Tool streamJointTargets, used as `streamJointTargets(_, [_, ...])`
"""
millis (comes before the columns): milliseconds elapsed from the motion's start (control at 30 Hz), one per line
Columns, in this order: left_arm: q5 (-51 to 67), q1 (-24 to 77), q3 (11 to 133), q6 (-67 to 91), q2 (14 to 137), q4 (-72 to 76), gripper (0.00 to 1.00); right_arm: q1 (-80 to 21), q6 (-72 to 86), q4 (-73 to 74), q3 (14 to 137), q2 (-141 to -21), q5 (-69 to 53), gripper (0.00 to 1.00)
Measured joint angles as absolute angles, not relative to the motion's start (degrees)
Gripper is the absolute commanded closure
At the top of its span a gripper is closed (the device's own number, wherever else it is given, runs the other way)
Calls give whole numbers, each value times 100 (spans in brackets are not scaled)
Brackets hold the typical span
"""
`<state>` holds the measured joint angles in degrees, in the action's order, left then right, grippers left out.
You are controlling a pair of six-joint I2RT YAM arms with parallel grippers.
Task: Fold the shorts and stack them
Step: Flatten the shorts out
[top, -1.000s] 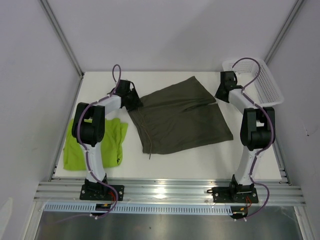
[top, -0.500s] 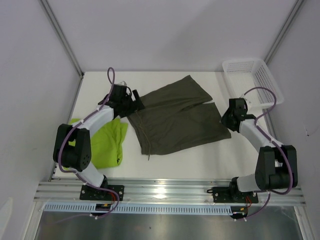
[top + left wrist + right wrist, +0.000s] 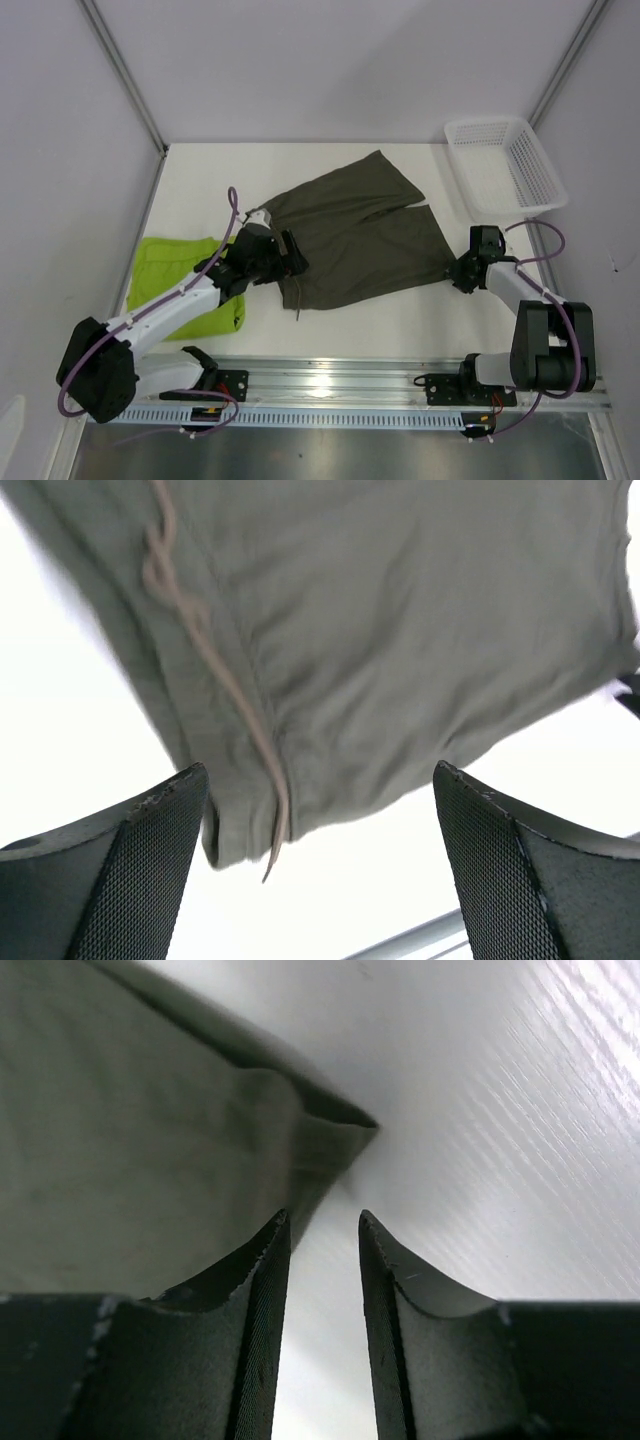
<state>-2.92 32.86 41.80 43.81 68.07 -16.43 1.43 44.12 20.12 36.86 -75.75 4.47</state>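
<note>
Your left pincer (image 3: 320, 780) is spread wide, low over the olive-grey shorts (image 3: 350, 235) by the drawstring (image 3: 215, 670), mid-counter (image 3: 400, 320). Your right pincer (image 3: 322, 1222) is barely parted, gripping nothing, at their near right corner. The lime shorts (image 3: 165, 270) lie at the counter's left edge.

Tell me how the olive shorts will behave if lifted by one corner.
Probably floppy: the olive shorts lie flat with soft creases, so they would likely sag from a held corner. The loose drawstring would likely dangle. Pushed, the cloth probably bunches rather than slides.
</note>
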Motion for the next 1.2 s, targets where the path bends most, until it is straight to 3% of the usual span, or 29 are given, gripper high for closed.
streamJointTargets(433, [-768,3758,3085,5172,5710,-1883,10,272,4801,1385,3581,-7948,408,65])
streamJointTargets(667, [-932,4200,2823,5780,6012,-1793,12,290,4877,1297,3636,-8055,508,75])
streamJointTargets(767, [-1122,4598,2827,5988,6119,-1756,13,292,4895,1302,3634,-8055,521,65])
streamJointTargets(967, [-1190,4904,2783,6226,6252,-1538,15,287,4788,1201,3625,-8040,515,60])
streamJointTargets(1067, [-1197,5070,2783,6141,6211,-1490,13,283,4733,1164,3623,-8025,486,50])
streamJointTargets(1100, [-1179,5131,2783,6080,6147,-1457,11,272,4711,1155,3623,-8012,484,42])
streamJointTargets(1200, [-1015,5225,2783,5859,5791,-1282,7,207,4648,1129,3599,-7902,508,36])
